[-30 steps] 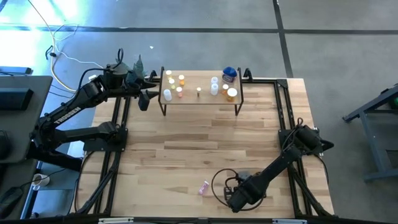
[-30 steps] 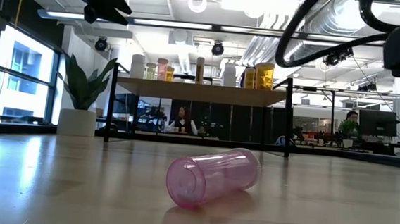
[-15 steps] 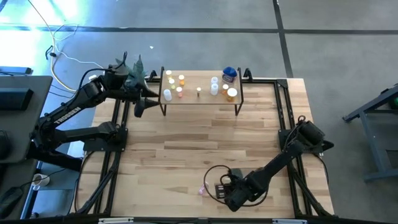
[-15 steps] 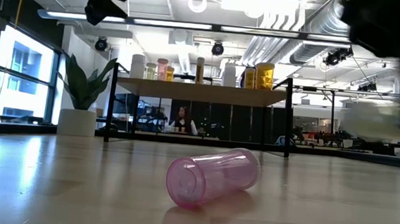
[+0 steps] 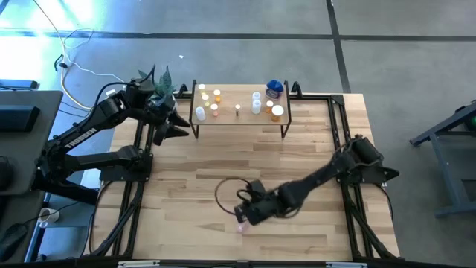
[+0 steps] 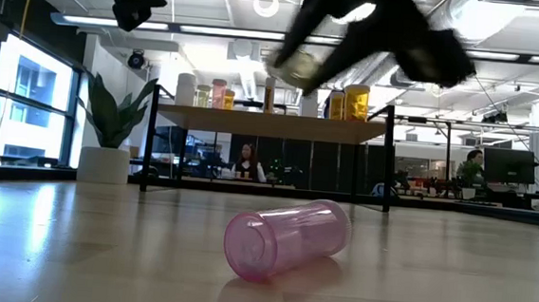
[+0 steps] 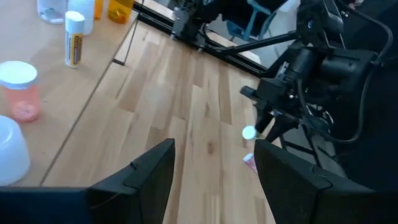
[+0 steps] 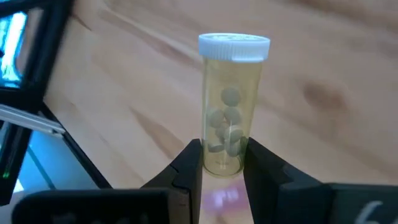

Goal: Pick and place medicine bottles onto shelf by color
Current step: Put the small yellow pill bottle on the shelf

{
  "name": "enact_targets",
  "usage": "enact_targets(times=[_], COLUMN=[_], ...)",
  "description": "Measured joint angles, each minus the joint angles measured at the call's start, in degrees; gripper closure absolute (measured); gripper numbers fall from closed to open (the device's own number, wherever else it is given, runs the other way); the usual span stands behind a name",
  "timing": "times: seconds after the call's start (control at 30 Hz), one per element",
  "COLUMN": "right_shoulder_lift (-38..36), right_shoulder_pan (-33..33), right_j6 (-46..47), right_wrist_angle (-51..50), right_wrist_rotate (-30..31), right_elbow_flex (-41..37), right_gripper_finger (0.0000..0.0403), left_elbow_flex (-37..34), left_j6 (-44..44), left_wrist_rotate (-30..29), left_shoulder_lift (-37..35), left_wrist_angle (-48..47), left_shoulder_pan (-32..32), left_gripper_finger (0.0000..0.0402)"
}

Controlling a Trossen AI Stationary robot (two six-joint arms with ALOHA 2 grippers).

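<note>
While our right hand [image 8: 222,163] clamps the base of a yellow-green bottle [image 8: 229,106] with a white cap and pale pills inside, it hangs above the near middle of the table [image 5: 312,149], just over the pink bottle [image 6: 287,238], which lies on its side on the wood. In the low view our held bottle appears blurred in front of the shelf. Our left hand [image 7: 214,168] waits with its fingers wide apart and holding nothing, raised off the left end of the shelf [image 5: 242,119], beside the potted plant [image 5: 160,82]. On the shelf we see the other bottles standing: white and orange ones towards the left, a slim one mid-board, and white, orange and the blue bottle [image 5: 274,89] at the right end.
</note>
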Motion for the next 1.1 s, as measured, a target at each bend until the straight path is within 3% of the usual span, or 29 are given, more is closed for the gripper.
enact_targets(times=[0.23,0.57,1.1], right_shoulder_lift=[0.0,0.0,0.02], right_shoulder_pan=[-6.11,-15.32,-25.7], right_j6=[-16.99,-39.42,-57.8], right_wrist_angle=[0.1,0.04,-2.63], right_wrist_rotate=[-1.16,-8.82,-20.4], right_elbow_flex=[5.02,11.64,18.84], right_gripper_finger=[0.0331,0.0331,0.0331], left_elbow_flex=[0.0,0.0,0.0], left_j6=[-0.64,-2.1,-1.2], left_wrist_rotate=[0.36,0.25,-0.94], left_shoulder_lift=[0.02,2.73,10.47], left_wrist_angle=[0.02,0.11,9.91], left_shoulder_pan=[-1.18,-5.68,-11.33], left_gripper_finger=[0.0192,0.0192,0.0193])
